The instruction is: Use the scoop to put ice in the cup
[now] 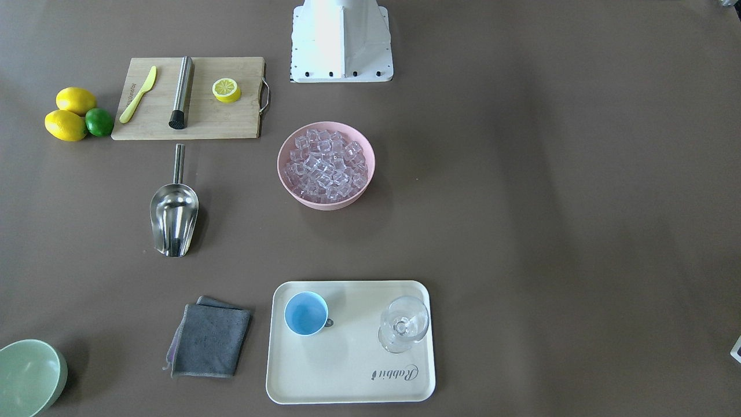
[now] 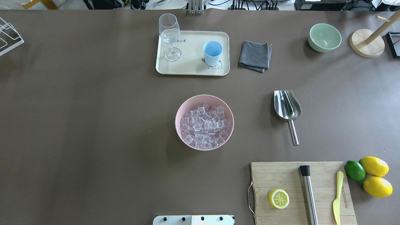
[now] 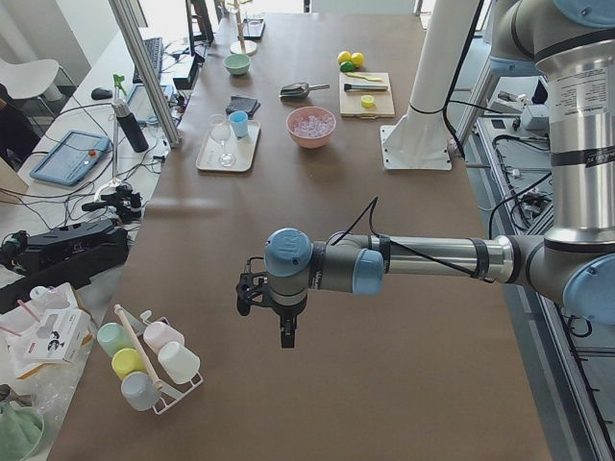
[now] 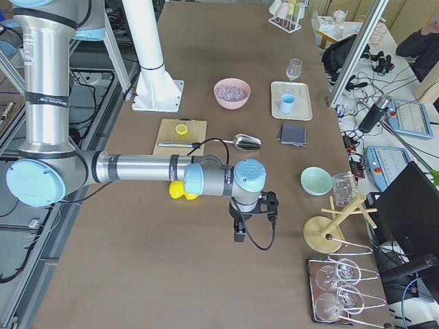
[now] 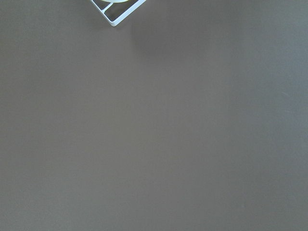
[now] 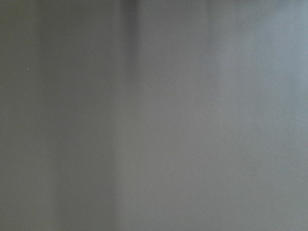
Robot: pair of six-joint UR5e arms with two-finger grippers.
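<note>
Nearest the right-end camera, right gripper (image 4: 238, 236): hanging fingers-down over bare table (image 4: 171, 288) at the right end, no object seen in it. Cannot tell the jaw opening from this side view; only brown surface in the wrist view. Same for left gripper (image 3: 285, 336), nearest the left-end camera, poised over bare table at the far left, well apart from every task item. Opening likewise impossible to judge.

Flat on the table, untouched: scoop (image 2: 287, 107), on the right half in the overhead view, right of the pink bowl (image 2: 177, 120) and just beyond the cutting board (image 2: 275, 175). Long axis running near to far, thin handle pointing back toward the robot and slightly right, open mouth pointing away. Lies inward from the right gripper, toward the table's middle, and far across the table from the left one, so right arm clearly the nearer. Probably calls for a reach inward and a grasp across the handle, closing left-right, square to that axis.

Heaped in the pink bowl at table centre, left of the scoop: ice (image 2: 204, 126). Upright and empty-looking on the right part of the tray (image 2: 190, 67), beyond the bowl at the far side: cup (image 2: 212, 51), with 1 stemmed glass (image 2: 170, 34) to its left.
</note>
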